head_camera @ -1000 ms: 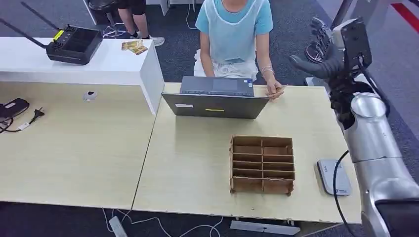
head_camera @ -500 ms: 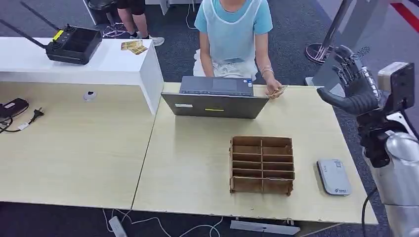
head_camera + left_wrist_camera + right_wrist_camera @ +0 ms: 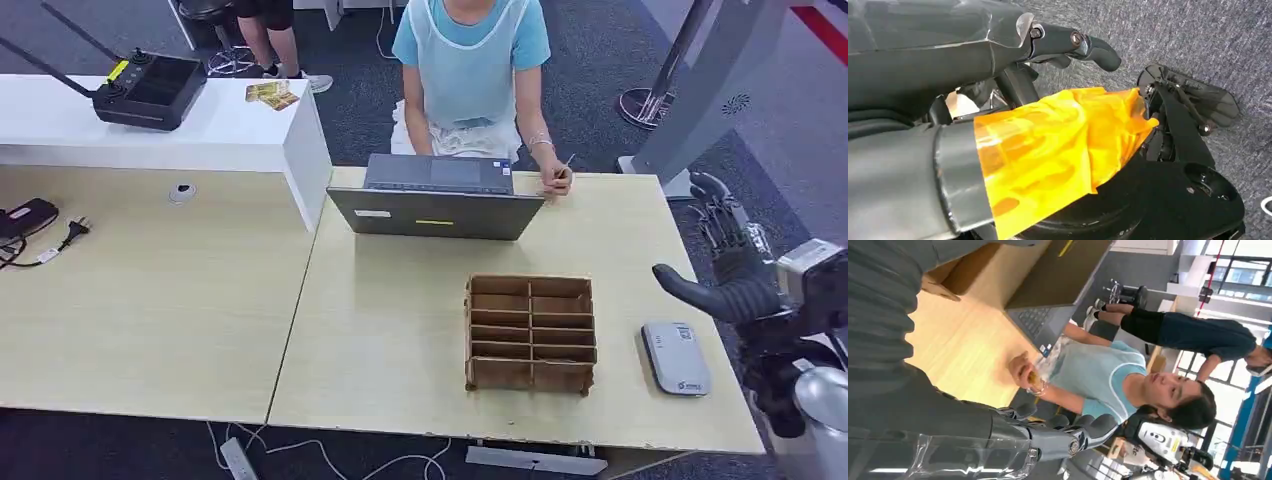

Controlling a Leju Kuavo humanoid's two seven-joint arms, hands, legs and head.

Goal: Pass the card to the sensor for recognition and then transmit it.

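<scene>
A person seated behind the laptop holds the small card in a hand at the table's far edge; the card also appears in the right wrist view. The sensor, a flat grey-white box, lies near the table's front right corner. My right hand hovers just off the table's right edge, beside and well above the sensor, fingers spread and holding nothing. Its fingers stretch out bare in the right wrist view. My left hand hangs over the carpet with nothing in it.
A brown cardboard organiser with several slots stands left of the sensor. An open laptop sits at the far edge in front of the person. A white counter with a black device rises at the far left.
My right arm has come down from high at the far right to beside the sensor, still holding nothing. The person has lifted the card slightly.
</scene>
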